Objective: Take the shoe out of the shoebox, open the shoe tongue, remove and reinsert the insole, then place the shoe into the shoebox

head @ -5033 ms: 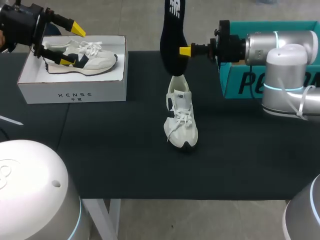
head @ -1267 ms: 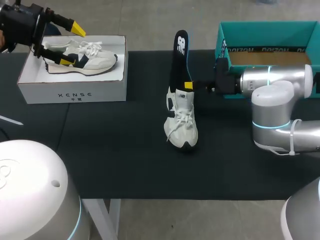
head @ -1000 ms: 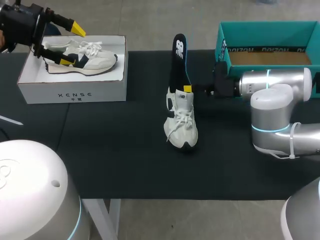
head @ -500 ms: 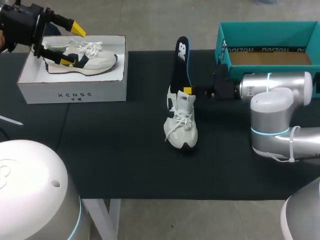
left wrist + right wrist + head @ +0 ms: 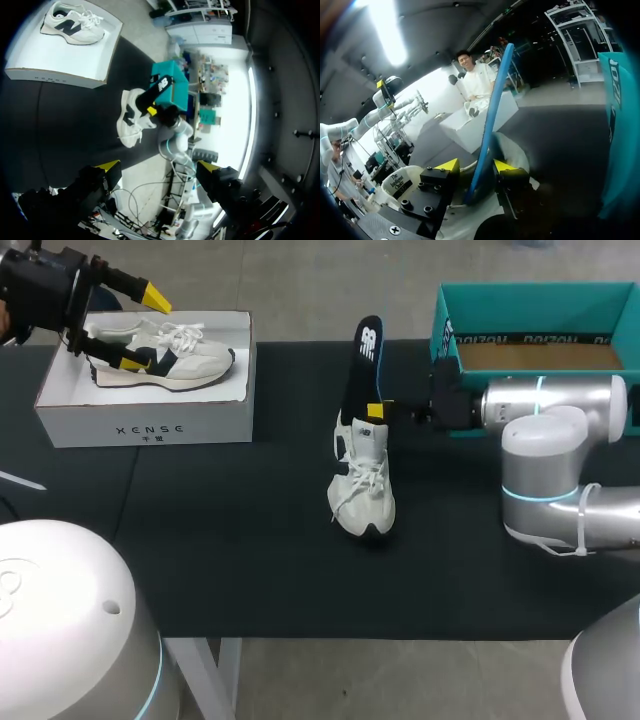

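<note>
- The right tool [image 5: 376, 412] is open around the insole [image 5: 362, 365], one yellow tip to each side, low down near the insole's bottom end.
- The insole's long axis stands close to upright. Most of its length rises above the tool, and its bottom end dips just below the tool into the shoe's [image 5: 363, 475] opening.
- The shoe stands on the dark surface [image 5: 250, 560] directly under the tool. Its heel collar is nearest the fingers and its toe points away from them, towards the robot's side.
- Judgement: reinsertion turns on this mismatch. The insole is vertical while the shoe's sole lies flat, so the insole probably has to tip and slide forward towards the toe, not only go down.
- The right arm is plainly the nearer. The teal shoebox [image 5: 530, 300] sits close behind its wrist.
- The left tool [image 5: 145, 330], fingers apart and holding nothing, hangs well off over a white box [image 5: 150, 420] with a second shoe [image 5: 165, 352].
</note>
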You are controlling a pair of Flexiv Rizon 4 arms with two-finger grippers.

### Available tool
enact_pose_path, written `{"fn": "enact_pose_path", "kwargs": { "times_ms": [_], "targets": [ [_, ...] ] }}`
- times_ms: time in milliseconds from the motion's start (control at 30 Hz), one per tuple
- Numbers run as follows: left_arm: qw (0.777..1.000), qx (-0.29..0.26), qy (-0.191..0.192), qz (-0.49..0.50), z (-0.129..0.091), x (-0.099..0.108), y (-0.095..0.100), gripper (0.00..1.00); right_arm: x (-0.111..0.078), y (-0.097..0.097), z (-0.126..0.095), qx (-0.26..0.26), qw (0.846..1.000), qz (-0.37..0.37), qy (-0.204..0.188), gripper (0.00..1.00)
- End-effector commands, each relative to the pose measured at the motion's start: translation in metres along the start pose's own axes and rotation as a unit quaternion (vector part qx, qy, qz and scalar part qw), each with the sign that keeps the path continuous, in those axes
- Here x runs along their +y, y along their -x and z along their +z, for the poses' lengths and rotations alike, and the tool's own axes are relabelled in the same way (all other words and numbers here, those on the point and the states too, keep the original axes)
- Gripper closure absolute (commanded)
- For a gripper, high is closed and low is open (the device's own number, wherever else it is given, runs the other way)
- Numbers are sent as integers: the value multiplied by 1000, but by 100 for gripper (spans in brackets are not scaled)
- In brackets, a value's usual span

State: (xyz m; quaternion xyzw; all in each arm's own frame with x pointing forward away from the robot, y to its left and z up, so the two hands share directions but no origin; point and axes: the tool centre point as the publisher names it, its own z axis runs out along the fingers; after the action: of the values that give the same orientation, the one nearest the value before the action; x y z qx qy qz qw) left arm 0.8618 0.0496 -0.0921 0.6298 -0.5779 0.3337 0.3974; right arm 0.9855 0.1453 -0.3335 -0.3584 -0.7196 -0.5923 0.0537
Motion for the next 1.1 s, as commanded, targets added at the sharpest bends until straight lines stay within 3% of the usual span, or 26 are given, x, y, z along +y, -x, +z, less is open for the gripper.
{"fn": "enact_pose_path", "kwargs": {
  "times_ms": [33, 133, 233, 267, 300, 333, 900, 1033, 1100],
  "targets": [
    [1000, -1, 1, 0, 0, 0, 0, 0, 10, 11, 11, 3, 1000, -3, -8, 60],
    [1000, -1, 1, 0, 0, 0, 0, 0, 17, 12, 16, 3, 1000, -8, -3, 61],
    [1000, -1, 1, 0, 0, 0, 0, 0, 19, 13, 19, 4, 1000, -12, -4, 70],
    [1000, -1, 1, 0, 0, 0, 0, 0, 20, 13, 19, 4, 1000, -13, -5, 80],
    [1000, -1, 1, 0, 0, 0, 0, 0, 20, 13, 19, 4, 1000, -14, -7, 98],
    [1000, -1, 1, 0, 0, 0, 0, 0, 20, 13, 19, 4, 1000, -14, -7, 100],
    [1000, -1, 1, 0, 0, 0, 0, 0, -24, -12, 14, 17, 999, 18, -46, 100],
    [1000, -1, 1, 0, 0, 0, 0, 0, -24, -13, 11, 14, 999, 23, -44, 100],
    [1000, -1, 1, 0, 0, 0, 0, 0, -18, -10, 12, 12, 999, 22, -39, 81]
  ]
}}
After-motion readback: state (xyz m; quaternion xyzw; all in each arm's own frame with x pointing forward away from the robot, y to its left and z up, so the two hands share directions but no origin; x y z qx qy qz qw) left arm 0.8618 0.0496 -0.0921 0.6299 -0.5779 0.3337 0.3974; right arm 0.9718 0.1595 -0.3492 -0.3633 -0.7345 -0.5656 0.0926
